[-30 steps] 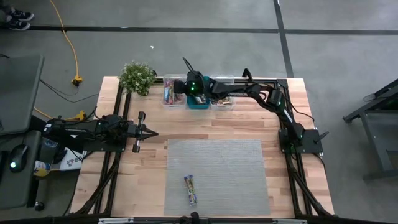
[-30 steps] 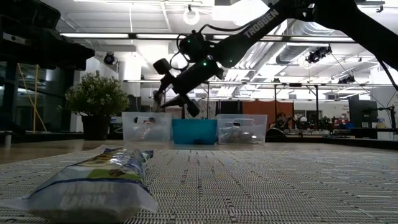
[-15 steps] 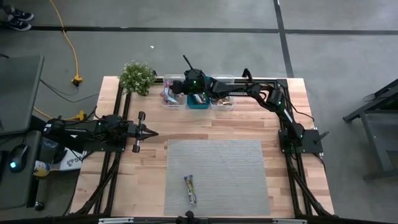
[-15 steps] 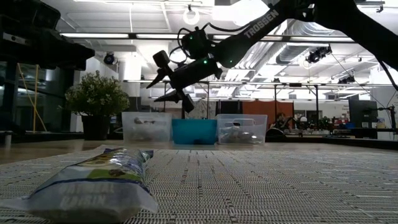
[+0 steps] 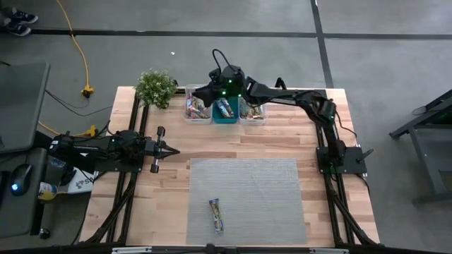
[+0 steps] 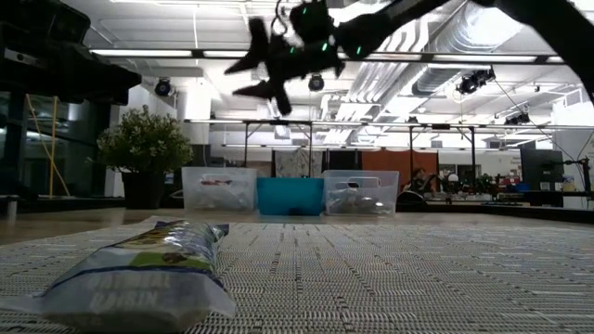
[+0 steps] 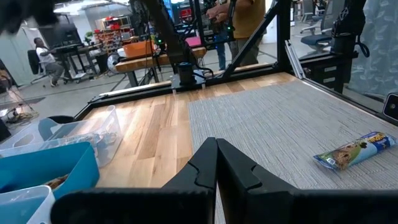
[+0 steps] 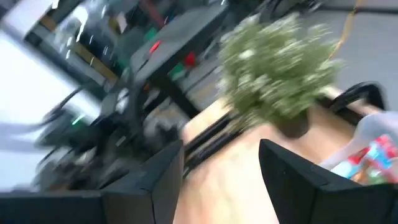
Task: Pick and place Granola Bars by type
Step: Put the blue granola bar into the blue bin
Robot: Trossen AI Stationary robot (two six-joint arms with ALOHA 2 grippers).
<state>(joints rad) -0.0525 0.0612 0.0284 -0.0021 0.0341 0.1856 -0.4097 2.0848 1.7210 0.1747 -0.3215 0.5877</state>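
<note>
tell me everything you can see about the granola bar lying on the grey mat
The granola bar is a slim, rectangular wrapped bar in a shiny, crinkled wrapper, mostly blue and pale with some yellow-green and printed lettering. It lies flat and alone on the grey woven mat, in the near-left part of it, its long side running roughly front to back. Neither gripper touches it.

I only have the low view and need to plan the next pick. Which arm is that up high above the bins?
Observer: The right arm. Its end effector is open and empty, over the left clear bin.
Operator: Where is the other arm?
Observer: The left end effector is shut and waits at the table's left side.
Operator: Any bars to pick besides the one in front of me?
Observer: Yes, in the bins. Only that granola bar lies on the mat.
</note>
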